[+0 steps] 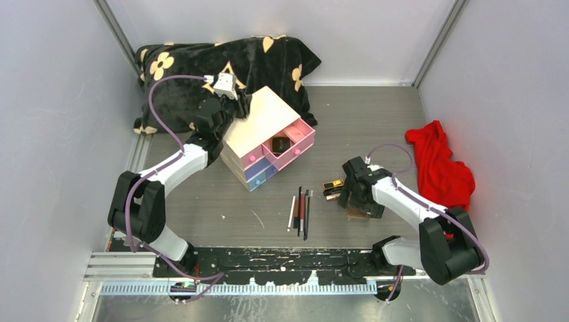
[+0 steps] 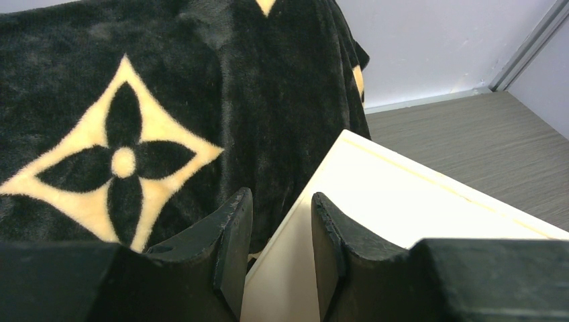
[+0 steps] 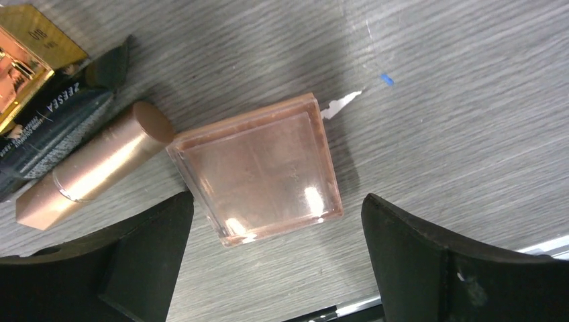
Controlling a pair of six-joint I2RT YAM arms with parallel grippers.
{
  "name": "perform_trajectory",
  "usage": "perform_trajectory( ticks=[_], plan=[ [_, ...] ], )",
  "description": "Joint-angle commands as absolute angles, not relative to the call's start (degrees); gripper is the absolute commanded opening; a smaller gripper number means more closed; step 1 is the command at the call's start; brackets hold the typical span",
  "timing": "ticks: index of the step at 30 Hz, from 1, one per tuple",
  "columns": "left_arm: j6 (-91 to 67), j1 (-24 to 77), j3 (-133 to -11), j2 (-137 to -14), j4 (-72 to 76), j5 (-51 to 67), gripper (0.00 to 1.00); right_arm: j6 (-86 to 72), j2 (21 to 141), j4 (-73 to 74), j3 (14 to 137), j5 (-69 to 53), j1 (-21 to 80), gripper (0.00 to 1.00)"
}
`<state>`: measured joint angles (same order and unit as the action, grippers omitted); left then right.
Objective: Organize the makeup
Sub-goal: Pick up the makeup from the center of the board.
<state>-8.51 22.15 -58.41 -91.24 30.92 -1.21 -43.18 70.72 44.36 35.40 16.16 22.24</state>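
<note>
A flat pink compact lies on the table, and my right gripper hangs just above its near edge, open wide with nothing held. Left of it lie a rose-gold tube, a black tube and a gold one. Several thin pencils lie side by side mid-table. A black-gold compact sits in the open pink drawer of the cream box. My left gripper is at the box's back edge, jaws partly apart astride that edge, not clamped on it.
A black blanket with cream flowers is bunched behind the box, against my left gripper. A red cloth lies at the right wall. Grey walls close in the table on three sides.
</note>
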Motion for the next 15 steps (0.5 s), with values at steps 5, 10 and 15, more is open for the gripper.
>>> perform_trajectory(
  ticks=[5, 10, 15],
  plan=[
    [-12.92, 22.68, -51.58, -97.89, 6.86, 0.16, 0.38, -38.16, 72.59, 40.45, 37.55, 15.55, 20.17, 1.00],
    [-12.70, 22.68, -51.54, -97.74, 6.68, 0.00, 0.38, -38.13, 73.52, 38.22, 35.53, 13.05, 19.85, 1.00],
    [-12.55, 22.69, -51.54, -97.55, 6.51, -0.20, 0.38, -37.86, 74.11, 36.98, 34.25, 13.77, 19.75, 0.97]
  ],
)
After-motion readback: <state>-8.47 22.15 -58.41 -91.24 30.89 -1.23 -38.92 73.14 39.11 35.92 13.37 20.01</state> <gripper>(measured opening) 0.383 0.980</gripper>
